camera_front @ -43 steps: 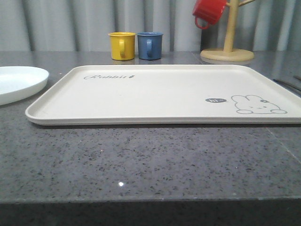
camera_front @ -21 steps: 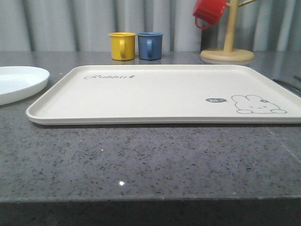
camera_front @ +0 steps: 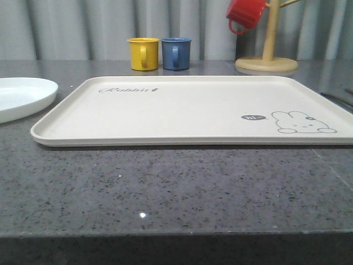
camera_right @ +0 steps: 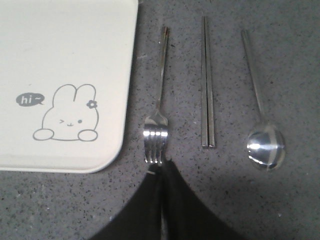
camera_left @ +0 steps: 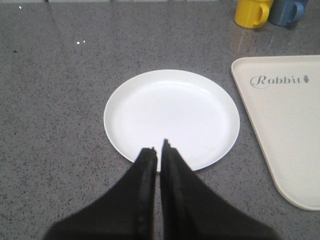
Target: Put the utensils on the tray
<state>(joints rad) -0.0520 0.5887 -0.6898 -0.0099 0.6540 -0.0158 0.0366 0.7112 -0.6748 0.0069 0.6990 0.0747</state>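
The cream tray [camera_front: 193,107] with its script word and bunny drawing lies flat in the middle of the grey counter. To its left sits the white plate [camera_front: 22,96]; in the left wrist view the plate [camera_left: 171,117] is just beyond my left gripper [camera_left: 159,148], which is shut with nothing in it. In the right wrist view a steel fork [camera_right: 158,107], a chopstick pair [camera_right: 207,85] and a spoon [camera_right: 262,125] lie side by side on the counter beside the tray's bunny corner [camera_right: 65,85]. My right gripper [camera_right: 161,169] is shut and bare, just short of the fork's tines.
A yellow mug [camera_front: 143,53] and a blue mug [camera_front: 176,53] stand behind the tray. A red mug [camera_front: 245,14] hangs on a wooden mug tree [camera_front: 267,58] at the back right. The counter's front edge runs near the bottom of the front view.
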